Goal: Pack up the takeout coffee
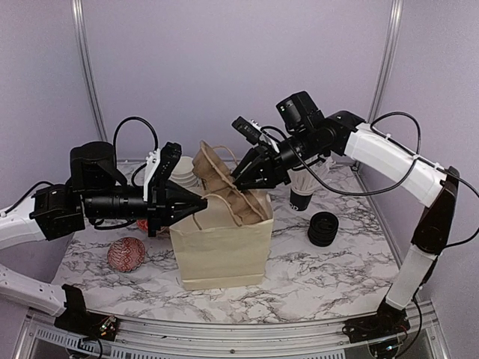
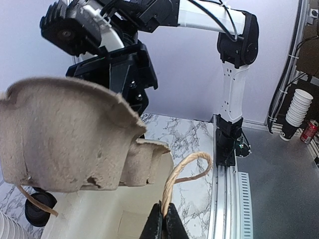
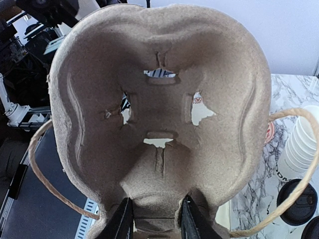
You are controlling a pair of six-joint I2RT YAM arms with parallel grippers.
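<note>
See the coffee [image 3: 298, 203] only as a round black lid, probably on a cup, standing on the table [image 1: 329, 277] just beside a stack [image 3: 299, 144] of lidless cups, outside the bag [image 1: 221, 247]. At the bag's mouth, find a pulp carrier [image 3: 159, 99] pinched at its edge by the right gripper [image 3: 155, 215]. Find the left gripper [image 2: 163, 221] with fingers pressed together on the bag's twine handle [image 2: 185, 167].

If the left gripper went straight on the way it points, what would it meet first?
Probably the pulp cup carrier sticking out of the paper bag, just beyond the twine handle the left gripper pinches. Depth is unclear, so it may pass beside it.
</note>
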